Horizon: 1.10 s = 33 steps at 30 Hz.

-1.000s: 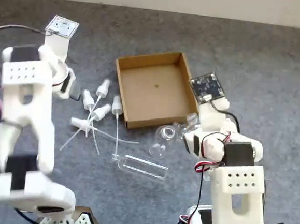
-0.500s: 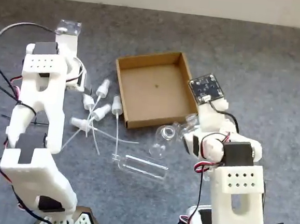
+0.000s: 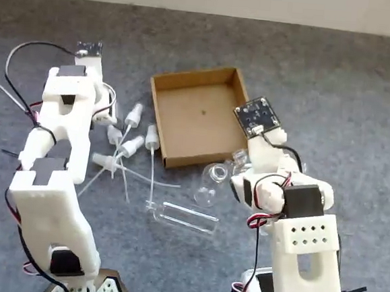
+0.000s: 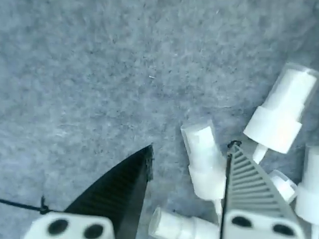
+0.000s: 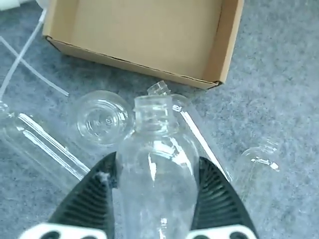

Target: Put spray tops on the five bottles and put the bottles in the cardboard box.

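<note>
Currently the left tool (image 4: 192, 149) hangs partly open over the cluster of white plastic spray tops (image 3: 133, 141) on the grey carpeted tabletop (image 3: 348, 84). One spray top (image 4: 204, 159) lies between its jaws, not gripped. Meanwhile the right tool (image 5: 155, 174) is clamped on a clear plastic bottle (image 5: 157, 144). The uncapped neck points toward the shallow brown cardboard box (image 3: 196, 126), just off the box's near corner. Other clear bottles (image 3: 184, 216) lie on the tabletop by the box front, outside it, near the spray tops.
</note>
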Each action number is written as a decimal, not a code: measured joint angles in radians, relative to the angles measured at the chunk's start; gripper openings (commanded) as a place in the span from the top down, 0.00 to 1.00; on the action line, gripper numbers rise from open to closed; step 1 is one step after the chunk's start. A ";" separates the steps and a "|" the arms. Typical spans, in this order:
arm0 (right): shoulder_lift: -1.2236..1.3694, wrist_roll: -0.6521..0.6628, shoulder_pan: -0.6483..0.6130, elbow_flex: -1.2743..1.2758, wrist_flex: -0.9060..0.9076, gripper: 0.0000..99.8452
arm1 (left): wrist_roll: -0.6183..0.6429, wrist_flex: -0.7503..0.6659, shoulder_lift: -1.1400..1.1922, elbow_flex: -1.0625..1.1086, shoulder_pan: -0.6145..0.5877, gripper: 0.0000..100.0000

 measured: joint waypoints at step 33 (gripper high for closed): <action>0.000 0.000 -0.002 0.000 -0.129 1.00 | -0.002 0.382 -0.183 -0.578 0.002 0.85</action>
